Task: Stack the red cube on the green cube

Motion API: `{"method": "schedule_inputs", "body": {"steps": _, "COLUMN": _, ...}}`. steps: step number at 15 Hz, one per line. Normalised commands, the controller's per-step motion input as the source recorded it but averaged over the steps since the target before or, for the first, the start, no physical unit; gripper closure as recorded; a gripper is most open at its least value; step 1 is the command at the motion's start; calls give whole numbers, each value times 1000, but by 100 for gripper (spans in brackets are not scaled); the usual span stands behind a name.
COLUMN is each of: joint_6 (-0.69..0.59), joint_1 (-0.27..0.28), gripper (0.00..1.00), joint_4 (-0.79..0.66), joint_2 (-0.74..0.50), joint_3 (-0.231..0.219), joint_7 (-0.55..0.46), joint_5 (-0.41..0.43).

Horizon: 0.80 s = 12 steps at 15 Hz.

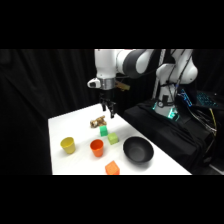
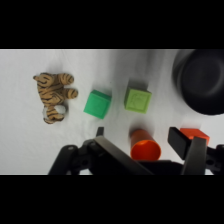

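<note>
The red cube [image 1: 112,168] lies at the table's front edge; in the wrist view the red cube [image 2: 195,134] is partly hidden behind one finger. The deep green cube [image 1: 103,131] sits mid-table, between a toy tiger and a paler yellow-green cube. In the wrist view the green cube [image 2: 97,104] shows in full. My gripper [image 1: 107,109] hangs above the middle of the table, near the orange-red cup, not over the red cube. The gripper [image 2: 137,132] is open with nothing between its fingers.
A striped toy tiger [image 1: 97,121] lies behind the green cube. A yellow-green cube [image 1: 113,138] sits to its right. An orange-red cup [image 1: 96,147] and a yellow cup [image 1: 68,145] stand nearer the front. A black bowl [image 1: 138,151] stands at the right.
</note>
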Motion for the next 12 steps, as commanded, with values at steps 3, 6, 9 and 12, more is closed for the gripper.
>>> {"method": "schedule_inputs", "body": {"steps": 3, "joint_6": -9, "joint_1": 7, "gripper": 0, "joint_4": 59, "joint_2": 38, "joint_3": 34, "joint_7": 59, "joint_5": 1}}
{"method": "schedule_inputs", "body": {"steps": 6, "joint_6": -28, "joint_1": 72, "gripper": 0, "joint_4": 150, "joint_2": 85, "joint_3": 87, "joint_7": 193, "joint_5": -1}}
{"method": "schedule_inputs", "body": {"steps": 9, "joint_6": -21, "joint_1": 129, "gripper": 0, "joint_4": 208, "joint_2": 120, "joint_3": 114, "joint_7": 300, "joint_5": -20}}
{"method": "schedule_inputs", "body": {"steps": 12, "joint_6": -20, "joint_1": 152, "gripper": 0, "joint_4": 297, "joint_2": 217, "joint_3": 108, "joint_7": 376, "joint_5": -70}}
